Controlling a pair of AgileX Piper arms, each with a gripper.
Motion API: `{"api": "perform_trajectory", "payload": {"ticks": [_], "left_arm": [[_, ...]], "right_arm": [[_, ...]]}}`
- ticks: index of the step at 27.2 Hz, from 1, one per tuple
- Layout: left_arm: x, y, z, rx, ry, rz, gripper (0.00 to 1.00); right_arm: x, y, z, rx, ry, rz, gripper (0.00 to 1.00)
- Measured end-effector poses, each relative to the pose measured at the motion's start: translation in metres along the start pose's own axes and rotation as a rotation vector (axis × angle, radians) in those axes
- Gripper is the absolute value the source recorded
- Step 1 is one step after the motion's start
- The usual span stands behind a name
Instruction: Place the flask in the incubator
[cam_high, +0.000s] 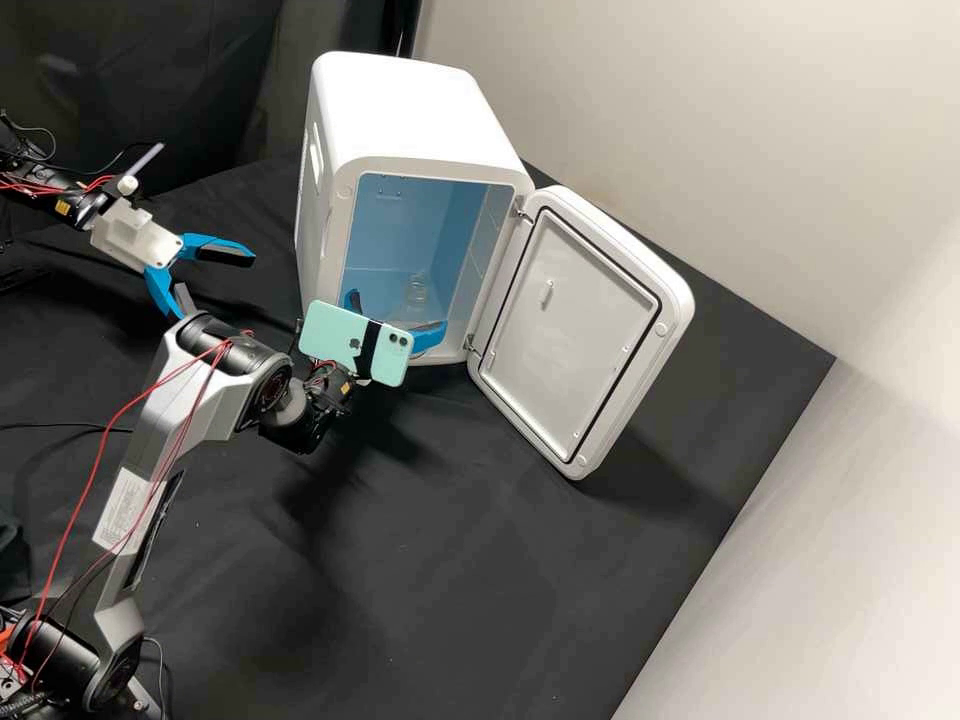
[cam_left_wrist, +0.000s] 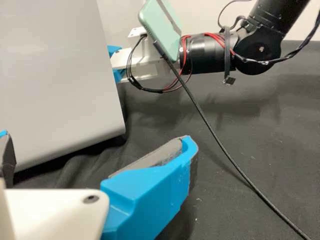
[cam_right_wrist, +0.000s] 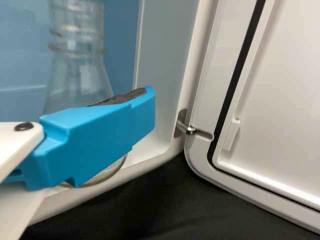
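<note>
High view: white incubator (cam_high: 400, 110) stands on the black tabletop (cam_high: 400, 560), door (cam_high: 570, 340) swung fully open to the right, blue interior exposed. Clear glass flask (cam_high: 415, 293) stands upright on the incubator floor, near the front opening.

Right hand (cam_high: 395, 312) is at the chamber mouth, blue fingers spread, one each side of the flask. A mint-green phone (cam_high: 355, 342) strapped to that wrist covers part of the hand from this angle.

Right wrist view adds the close detail: ribbed flask neck and flared body against the blue back wall, one blue finger (cam_right_wrist: 95, 135) with its dark pad crossing in front of the flask base. Cannot tell whether the pad touches the glass. Also seen here: the metal hinge (cam_right_wrist: 187, 129) between the chamber frame and the door, and the door's dark seal line (cam_right_wrist: 235, 85).

Left hand (cam_high: 195, 270) hangs above the tabletop, left of the incubator and apart from it, fingers spread, nothing between them.

Left wrist view gives what the high view hides: the incubator's plain outer side wall close by, one blue finger (cam_left_wrist: 150, 190) low over the cloth, and the right arm's wrist beyond, with the phone's edge, red wires, and a black cable (cam_left_wrist: 225, 150) trailing across the tabletop.
</note>
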Motion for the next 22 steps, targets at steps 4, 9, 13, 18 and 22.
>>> {"api": "perform_trajectory", "payload": {"ticks": [4,9,13,18,22], "left_arm": [[0.0,0.0002,0.0,0.001,0.0,0.001,1.0],[0.0,0.0002,0.0,0.0,0.001,0.001,1.0],[0.0,0.0002,0.0,0.001,-0.001,0.001,1.0],[0.0,0.0002,0.0,0.001,-0.001,0.001,1.0],[0.0,0.0005,0.001,0.001,-0.003,0.003,1.0]], "right_arm": [[-0.009,0.007,-0.006,-0.001,0.037,0.044,1.0],[-0.023,0.01,-0.004,0.006,0.043,0.06,1.0],[-0.035,0.014,-0.003,0.009,0.029,0.049,1.0],[-0.047,0.018,-0.001,0.031,0.016,0.04,1.0],[-0.061,0.02,0.002,0.051,-0.01,0.031,1.0]]}}
